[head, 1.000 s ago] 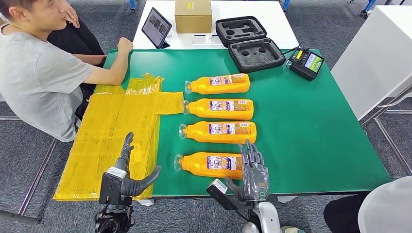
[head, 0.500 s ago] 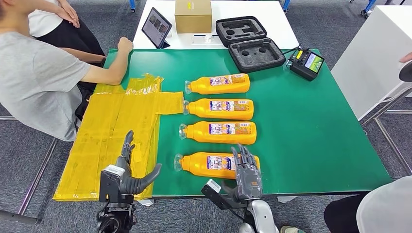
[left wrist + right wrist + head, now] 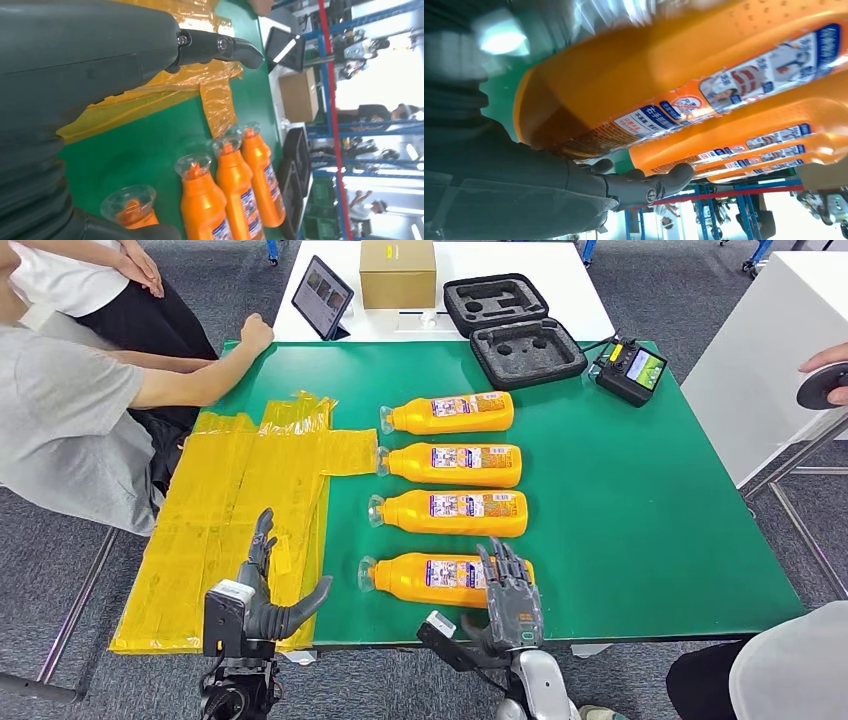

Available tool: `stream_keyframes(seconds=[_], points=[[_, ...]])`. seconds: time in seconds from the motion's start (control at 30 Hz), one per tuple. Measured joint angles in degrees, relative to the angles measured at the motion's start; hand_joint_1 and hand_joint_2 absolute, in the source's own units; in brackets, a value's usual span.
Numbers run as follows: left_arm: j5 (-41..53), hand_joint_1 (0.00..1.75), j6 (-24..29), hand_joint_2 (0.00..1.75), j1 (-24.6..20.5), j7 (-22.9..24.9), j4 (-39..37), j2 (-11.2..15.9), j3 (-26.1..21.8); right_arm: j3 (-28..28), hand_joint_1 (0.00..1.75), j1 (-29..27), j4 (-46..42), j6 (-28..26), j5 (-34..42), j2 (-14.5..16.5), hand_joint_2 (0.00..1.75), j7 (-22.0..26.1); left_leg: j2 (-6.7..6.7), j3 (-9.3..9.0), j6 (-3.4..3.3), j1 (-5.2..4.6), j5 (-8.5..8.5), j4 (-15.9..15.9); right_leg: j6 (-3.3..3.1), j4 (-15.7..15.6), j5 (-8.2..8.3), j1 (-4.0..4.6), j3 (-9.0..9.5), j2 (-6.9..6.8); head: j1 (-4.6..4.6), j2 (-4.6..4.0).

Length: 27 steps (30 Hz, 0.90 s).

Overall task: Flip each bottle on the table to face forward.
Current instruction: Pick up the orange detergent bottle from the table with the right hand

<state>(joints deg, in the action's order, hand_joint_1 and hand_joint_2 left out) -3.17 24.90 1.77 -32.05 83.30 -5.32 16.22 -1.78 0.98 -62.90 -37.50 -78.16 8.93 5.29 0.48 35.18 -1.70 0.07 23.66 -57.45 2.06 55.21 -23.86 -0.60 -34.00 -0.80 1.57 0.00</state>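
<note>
Printed labels on orange plastic bottles, none clearly readable.
The nearest orange plastic bottle (image 3: pixel 634 75) carries a white, blue and red label (image 3: pixel 724 90) with small Chinese characters, too blurred to read with certainty.

Nearest orange bottle (image 3: pixel 430 580) base end hidden behind right hand (image 3: pixel 512 598); contact unclear. Bottle labels too small to read. Seated person (image 3: pixel 70 410) cropped at frame edge.

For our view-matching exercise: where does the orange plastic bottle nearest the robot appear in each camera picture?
Head view: the orange plastic bottle nearest the robot lies at lower centre, its base end under the right hand.
Left wrist view: its clear cap shows at the bottom edge.
Right wrist view: its orange body spans the upper picture.
Shared landmark: the green table, also the neighbouring bottles.
</note>
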Motion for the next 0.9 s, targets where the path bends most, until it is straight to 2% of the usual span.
stream_keyframes(seconds=[0.3,0.9], points=[[-1.43,0.0,0.96,1.75,-1.27,-0.58,-0.02,-0.21,0.05,0.03,0.0,2.18,1.67,1.52,-4.15,-0.58,1.75,-3.04,0.01,-0.07,0.0,0.0,0.0,0.0,0.0,0.0,0.01,0.0,0.04,0.0,0.0,0.0],[-1.82,0.0,0.48,1.75,-1.32,-0.45,-0.63,-0.37,0.52,0.03,0.0,6.05,6.96,4.12,-4.15,-0.75,1.75,-3.35,0.04,-0.51,0.0,0.0,0.0,0.01,-0.04,-0.01,0.03,0.0,0.37,0.05,0.0,0.0]])
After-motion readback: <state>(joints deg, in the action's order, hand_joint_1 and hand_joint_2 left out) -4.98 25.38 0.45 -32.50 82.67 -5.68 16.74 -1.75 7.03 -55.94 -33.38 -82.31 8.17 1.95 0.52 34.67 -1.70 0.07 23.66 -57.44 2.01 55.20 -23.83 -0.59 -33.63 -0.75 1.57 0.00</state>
